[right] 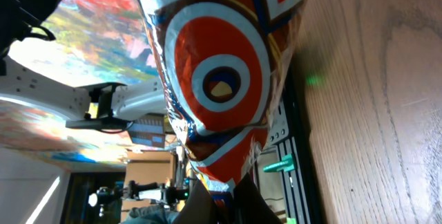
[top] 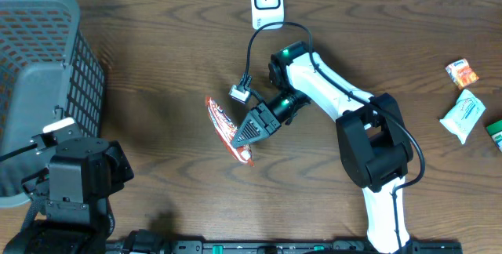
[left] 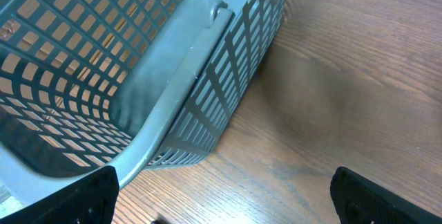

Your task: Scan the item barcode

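The item is a red-and-orange snack packet (top: 221,117) with white and blue rings, held edge-up over the middle of the table. My right gripper (top: 241,139) is shut on its lower end. In the right wrist view the packet (right: 221,65) fills the middle of the frame above the two dark fingers (right: 200,200). No barcode shows on it in any view. A white scanner (top: 267,1) stands at the table's far edge, straight beyond the packet. My left gripper (left: 228,203) is open with nothing between its fingers, high over the wood beside the basket.
A grey plastic basket (top: 47,74) takes up the far left; its rim (left: 173,79) lies close in front of the left gripper. The left arm (top: 74,172) sits at the front left. Two small packets (top: 463,72) (top: 463,115) and a green item (top: 496,131) lie at the right edge.
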{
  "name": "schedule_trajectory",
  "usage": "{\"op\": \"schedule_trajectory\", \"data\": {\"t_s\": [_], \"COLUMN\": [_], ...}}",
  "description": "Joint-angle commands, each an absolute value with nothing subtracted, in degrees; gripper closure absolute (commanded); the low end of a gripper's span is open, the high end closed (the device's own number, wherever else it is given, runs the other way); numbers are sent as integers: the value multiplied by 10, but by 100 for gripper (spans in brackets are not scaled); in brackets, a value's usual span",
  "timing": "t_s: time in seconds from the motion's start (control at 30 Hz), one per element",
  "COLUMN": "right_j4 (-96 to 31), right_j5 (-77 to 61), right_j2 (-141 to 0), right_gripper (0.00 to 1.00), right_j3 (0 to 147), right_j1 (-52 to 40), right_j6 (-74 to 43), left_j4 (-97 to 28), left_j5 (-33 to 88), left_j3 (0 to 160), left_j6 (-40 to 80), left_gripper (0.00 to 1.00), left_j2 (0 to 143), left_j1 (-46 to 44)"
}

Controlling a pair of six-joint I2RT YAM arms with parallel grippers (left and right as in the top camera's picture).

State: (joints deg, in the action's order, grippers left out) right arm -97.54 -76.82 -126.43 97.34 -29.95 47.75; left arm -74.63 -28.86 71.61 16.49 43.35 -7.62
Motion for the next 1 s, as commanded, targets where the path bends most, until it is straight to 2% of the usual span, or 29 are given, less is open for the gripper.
{"op": "schedule_trajectory", "data": {"t_s": [0.0, 0.17, 0.37, 0.5, 0.6, 0.87, 0.97], "right_j4": [-975, -911, -653, -535, -459, -430, -427], "right_j5": [-799, -740, -653, -635, -522, -253, -199], "right_j2": [-1262, -1262, -1262, -1262, -1262, -1262, -1263], "right_gripper": [99, 99, 99, 99, 99, 99, 99], "right_j3": [978, 978, 979, 983, 998, 1106, 1140], "right_j1": [-297, -294, -275, -264, -258, -256, -253], "right_j6": [494, 481, 208, 112, 32, 17, 17], "left_j4": [-748, -748, -748, -748, -748, -748, -748], "left_j5": [-296, -296, -296, -296, -296, -296, -296], "left_j3": [717, 717, 717, 717, 717, 717, 717], "left_j6": [162, 162, 162, 162, 162, 162, 162], "left_gripper": [2, 2, 2, 2, 2, 2, 2], "left_j2": [434, 434, 434, 434, 434, 434, 434], "left_j1": [-77, -77, -77, -77, -77, -77, -77]}}
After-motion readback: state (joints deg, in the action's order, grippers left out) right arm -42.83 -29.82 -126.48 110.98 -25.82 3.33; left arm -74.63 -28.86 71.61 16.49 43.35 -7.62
